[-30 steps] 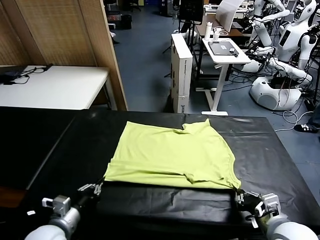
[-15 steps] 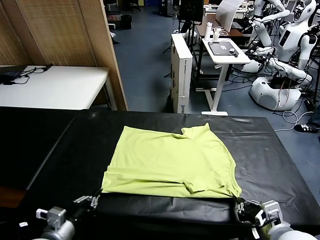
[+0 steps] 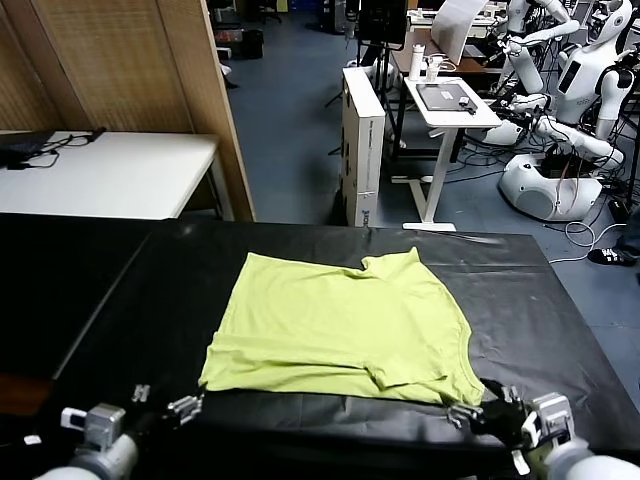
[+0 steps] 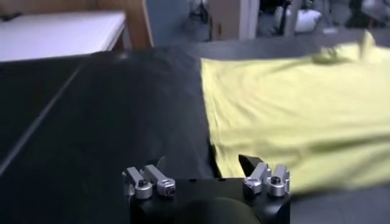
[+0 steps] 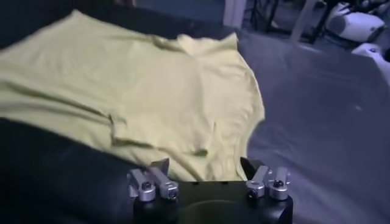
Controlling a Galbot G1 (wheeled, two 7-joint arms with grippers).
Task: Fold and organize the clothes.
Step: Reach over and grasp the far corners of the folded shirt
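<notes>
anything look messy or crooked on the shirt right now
Yes. The lime yellow-green cotton T-shirt lies askew on the black table: a small fold bunches near its front hem and the far collar corner is flipped up.

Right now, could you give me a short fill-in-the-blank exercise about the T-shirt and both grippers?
1. The yellow-green T-shirt lies on a ____ table.
2. The left gripper holds ____.
3. The right gripper has its jaws ____.
4. Both grippers are at the table's ____ edge.

Missing words: black; nothing; open; near
</notes>
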